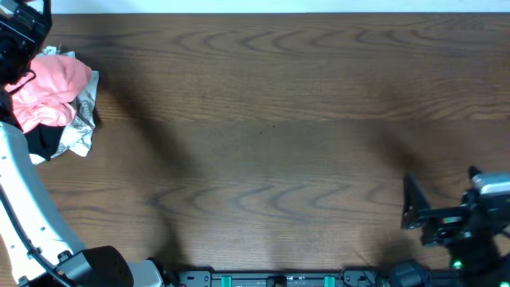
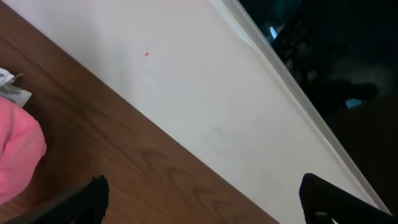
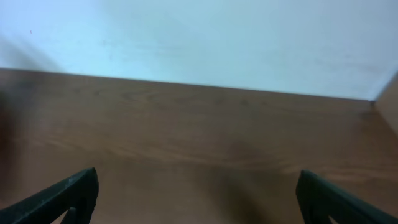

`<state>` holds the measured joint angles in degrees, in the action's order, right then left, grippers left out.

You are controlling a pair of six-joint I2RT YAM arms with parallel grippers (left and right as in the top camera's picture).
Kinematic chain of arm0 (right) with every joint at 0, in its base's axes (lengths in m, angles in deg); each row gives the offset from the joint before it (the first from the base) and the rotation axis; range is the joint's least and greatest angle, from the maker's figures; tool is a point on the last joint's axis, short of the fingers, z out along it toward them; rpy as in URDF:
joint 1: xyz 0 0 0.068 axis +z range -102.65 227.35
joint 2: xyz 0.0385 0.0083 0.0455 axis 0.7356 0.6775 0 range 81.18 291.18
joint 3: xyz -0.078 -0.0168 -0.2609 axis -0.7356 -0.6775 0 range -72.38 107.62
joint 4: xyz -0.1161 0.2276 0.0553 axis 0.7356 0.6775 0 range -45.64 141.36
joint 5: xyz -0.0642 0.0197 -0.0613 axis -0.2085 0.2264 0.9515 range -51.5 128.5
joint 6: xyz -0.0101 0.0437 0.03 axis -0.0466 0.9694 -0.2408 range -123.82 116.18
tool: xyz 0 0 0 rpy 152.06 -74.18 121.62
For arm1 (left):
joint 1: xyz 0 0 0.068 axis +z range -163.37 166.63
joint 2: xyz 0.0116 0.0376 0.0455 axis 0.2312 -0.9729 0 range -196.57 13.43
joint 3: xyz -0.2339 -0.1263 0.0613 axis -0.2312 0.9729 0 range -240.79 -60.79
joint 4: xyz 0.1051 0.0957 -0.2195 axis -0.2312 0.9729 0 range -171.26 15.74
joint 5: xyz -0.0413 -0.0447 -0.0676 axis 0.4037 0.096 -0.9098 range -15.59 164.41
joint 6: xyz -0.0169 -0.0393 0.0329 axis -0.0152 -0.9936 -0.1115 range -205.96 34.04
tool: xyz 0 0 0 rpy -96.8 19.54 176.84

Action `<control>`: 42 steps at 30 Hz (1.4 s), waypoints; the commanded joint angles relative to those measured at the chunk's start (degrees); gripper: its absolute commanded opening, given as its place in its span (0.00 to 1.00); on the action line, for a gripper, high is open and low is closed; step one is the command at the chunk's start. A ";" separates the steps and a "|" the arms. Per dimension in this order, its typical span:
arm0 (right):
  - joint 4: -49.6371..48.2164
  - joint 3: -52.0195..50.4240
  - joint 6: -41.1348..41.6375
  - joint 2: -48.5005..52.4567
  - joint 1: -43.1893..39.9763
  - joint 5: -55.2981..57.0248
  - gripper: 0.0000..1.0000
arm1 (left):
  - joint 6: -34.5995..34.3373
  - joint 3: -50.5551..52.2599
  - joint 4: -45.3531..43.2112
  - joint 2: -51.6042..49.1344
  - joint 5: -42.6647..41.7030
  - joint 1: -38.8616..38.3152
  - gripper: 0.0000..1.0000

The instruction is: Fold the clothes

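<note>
the salmon-pink t-shirt [image 1: 49, 89] lies crumpled in a heap at the upper left of the overhead frame, close to the left edge of the desk [image 1: 271, 143]. i can't make out any lettering on it from here. under and beside the heap there is some grey and black cloth [image 1: 76, 131], showing at its lower and right sides. whether that belongs to the shirt i can't tell.

my left claw [image 2: 202, 208] is up in that same upper left corner of the overhead frame, above the heap. in the left wrist view its two dark fingers [image 2: 87, 198] sit at the bottom left and bottom right corners, spread wide, with nothing between them but bare brown wood. a rounded fold of the pink shirt [image 2: 17, 155] shows at the left edge of that view, outside the fingers and not touching them. a white wall [image 2: 186, 81] fills the upper middle.

my right claw [image 3: 199, 208] is at the lower right of the overhead frame, well apart from the shirt. its fingers [image 3: 68, 196] stand just as wide at the bottom corners of the right wrist view, gripping nothing, with empty wood grain ahead and the pale wall across the top.
</note>
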<state>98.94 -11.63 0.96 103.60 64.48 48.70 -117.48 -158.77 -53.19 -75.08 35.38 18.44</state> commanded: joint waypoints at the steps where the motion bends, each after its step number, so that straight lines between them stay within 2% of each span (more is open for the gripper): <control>1: -3.13 -8.46 1.68 -5.66 0.52 -0.17 0.99 | -0.07 -0.39 -0.11 -0.33 -0.63 0.13 0.98; 7: -18.88 -25.40 1.64 -14.38 0.52 -0.42 0.99 | -0.07 -0.39 -0.11 -0.33 -0.63 0.13 0.98; 14: -39.69 -42.58 2.23 -19.80 0.52 -2.12 0.99 | -0.07 -0.39 -0.09 -0.33 -0.63 0.13 0.98; 17: -47.39 -48.46 4.00 -20.90 0.52 -2.12 0.99 | -0.07 -0.39 -0.09 -0.33 -0.63 0.13 0.98; 24: -58.53 -56.83 5.05 -21.51 0.39 -2.99 0.99 | -0.07 -0.39 -0.09 -0.33 -0.63 0.13 0.98; 29: -61.70 -60.52 5.05 -21.53 0.39 -2.95 0.99 | -0.07 -0.39 -0.11 -0.33 -0.63 0.13 0.98; 42: -52.74 -60.43 4.17 -21.59 0.09 -3.17 0.99 | -0.07 -0.39 -0.11 -0.33 -0.63 0.13 0.98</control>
<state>45.29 -71.98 4.93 82.53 64.46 45.81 -117.48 -158.77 -53.17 -75.08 35.36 18.44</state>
